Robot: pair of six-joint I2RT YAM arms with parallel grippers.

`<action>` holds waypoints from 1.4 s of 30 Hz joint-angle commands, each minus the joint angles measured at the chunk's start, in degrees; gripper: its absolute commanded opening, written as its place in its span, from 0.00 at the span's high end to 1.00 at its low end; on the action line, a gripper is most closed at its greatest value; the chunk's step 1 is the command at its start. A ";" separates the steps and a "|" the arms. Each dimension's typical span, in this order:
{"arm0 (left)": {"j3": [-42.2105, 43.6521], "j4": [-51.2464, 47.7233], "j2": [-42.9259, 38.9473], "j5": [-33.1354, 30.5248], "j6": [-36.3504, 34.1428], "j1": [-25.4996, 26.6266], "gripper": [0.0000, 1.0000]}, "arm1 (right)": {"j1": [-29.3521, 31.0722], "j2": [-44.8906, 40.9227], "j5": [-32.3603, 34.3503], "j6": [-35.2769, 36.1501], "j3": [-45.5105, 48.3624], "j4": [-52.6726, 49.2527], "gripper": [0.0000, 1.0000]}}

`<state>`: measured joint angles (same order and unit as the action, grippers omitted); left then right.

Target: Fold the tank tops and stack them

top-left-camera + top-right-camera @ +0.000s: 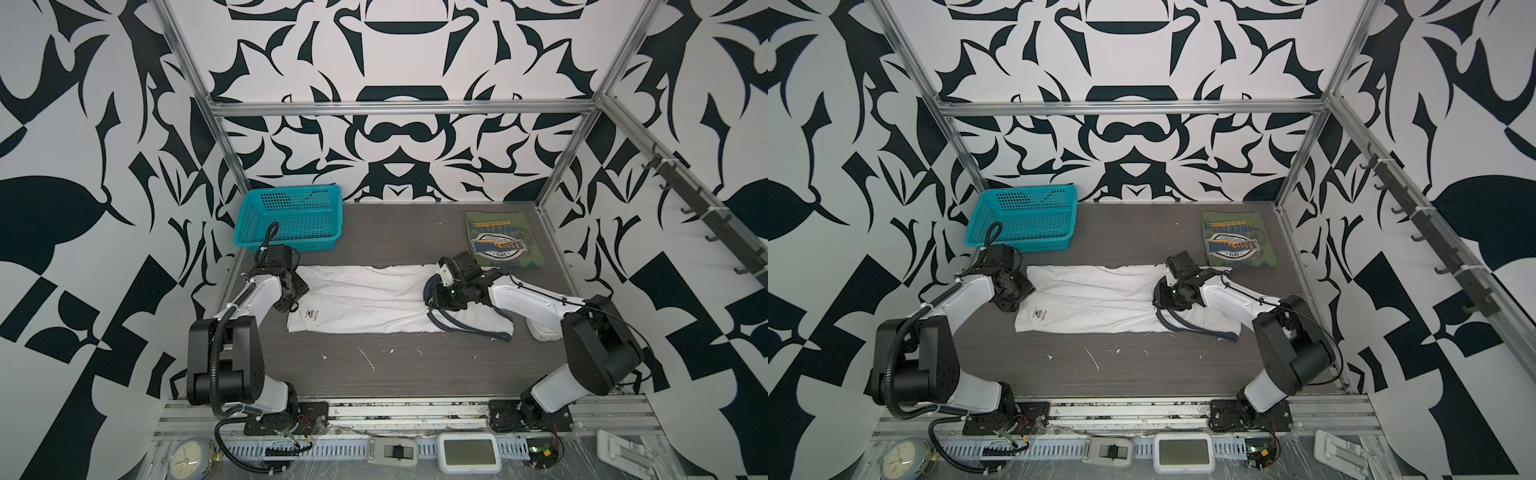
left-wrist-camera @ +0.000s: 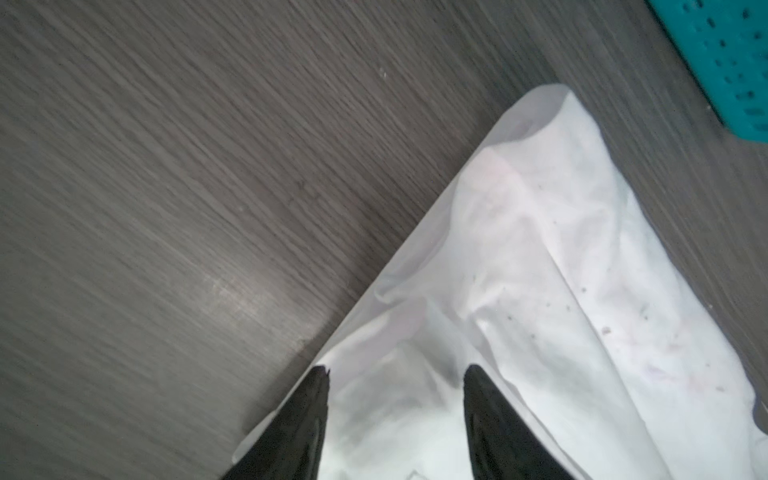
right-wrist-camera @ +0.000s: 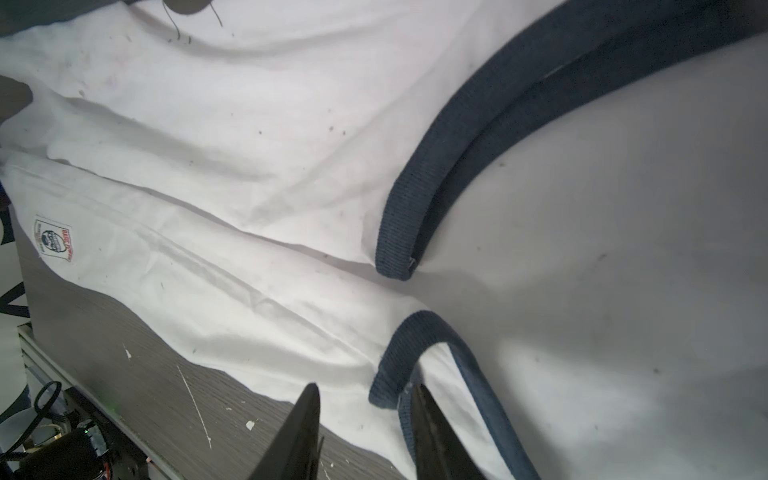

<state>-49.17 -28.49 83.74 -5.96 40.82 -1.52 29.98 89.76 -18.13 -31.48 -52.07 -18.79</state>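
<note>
The white tank top [image 1: 365, 303] [image 1: 1096, 299] lies folded into a long strip across the middle of the table, its navy trim [image 3: 457, 124] toward the right end. A small badge label [image 1: 311, 312] sits near its left front corner. The olive green tank top [image 1: 503, 239] [image 1: 1235, 241] lies folded at the back right, badge print up. My left gripper [image 2: 397, 369] is open over the white cloth's [image 2: 540, 270] left end corner [image 1: 293, 297]. My right gripper [image 3: 365, 386] is open just above the armhole trim [image 1: 434, 293], and nothing is pinched.
A teal mesh basket [image 1: 291, 218] [image 1: 1025, 218] stands at the back left, close behind the left wrist. A small white object [image 1: 544, 332] lies by the right arm's elbow. Bare dark wood table [image 1: 395, 370] runs along the front. Metal frame posts flank the table.
</note>
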 commanded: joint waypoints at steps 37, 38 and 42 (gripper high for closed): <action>-0.85 -4.79 -1.38 -7.23 1.53 -0.15 1.00 | 1.33 6.82 1.21 -1.58 -7.61 1.97 0.96; -1.63 -4.86 0.06 -7.47 1.31 -0.31 1.00 | 1.26 7.31 1.33 -1.52 -8.26 2.10 0.96; -4.38 -3.72 4.69 -7.67 0.45 -0.34 1.00 | 0.59 10.24 1.42 -0.82 -11.03 1.41 0.95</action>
<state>-50.92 -31.35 86.61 -11.88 42.09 -1.61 31.07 99.07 -17.80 -32.80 -59.99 -16.62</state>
